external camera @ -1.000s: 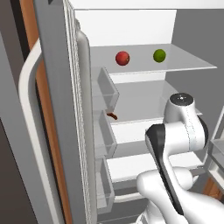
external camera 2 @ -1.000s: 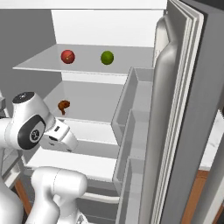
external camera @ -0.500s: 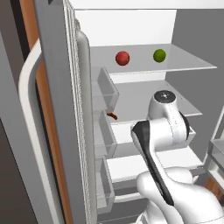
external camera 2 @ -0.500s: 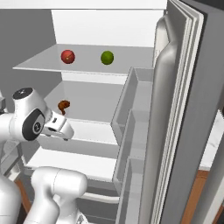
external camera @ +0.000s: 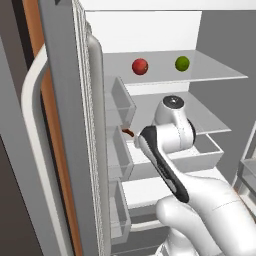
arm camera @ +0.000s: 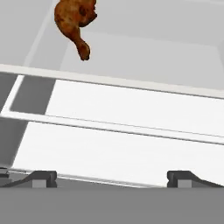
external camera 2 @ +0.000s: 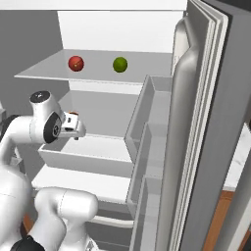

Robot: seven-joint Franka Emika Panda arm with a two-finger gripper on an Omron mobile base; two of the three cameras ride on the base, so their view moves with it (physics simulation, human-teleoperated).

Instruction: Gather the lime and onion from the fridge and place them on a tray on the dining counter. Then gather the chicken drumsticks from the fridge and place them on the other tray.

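fridge (external camera: 65, 125) stands open w/ both doors swung out, white interior showing several shelves and a drawer lower down. arm (external camera: 170, 150) reaches in at mid height, below the top shelf (external camera 2: 44, 73), hand pointing into the fridge. gripper (arm camera: 111, 177) is spread wide w/ nothing between the tips, looking along a middle shelf. onion (external camera: 140, 66) and lime (external camera: 182, 63) sit apart on the top shelf, onion nearer the left door, both untouched and above the hand. one of the chicken drumsticks (arm camera: 75, 19) lies further back on the shelf the hand faces, off toward the upper left of the hand view, bone end pointing toward the camera; cannot tell if more pieces sit beyond it. trays and dining counter aren't part of this scene yet. judgement: task wants lime + onion first, so the hand seems too low for them; if it goes on forward at this height it'd end up at the drumstick and break the order. other risks: lifting straight up from here could knock the wrist on the top shelf edge, and both balls are round, so an off-centre pinch or a nudge could roll one away or off the shelf.
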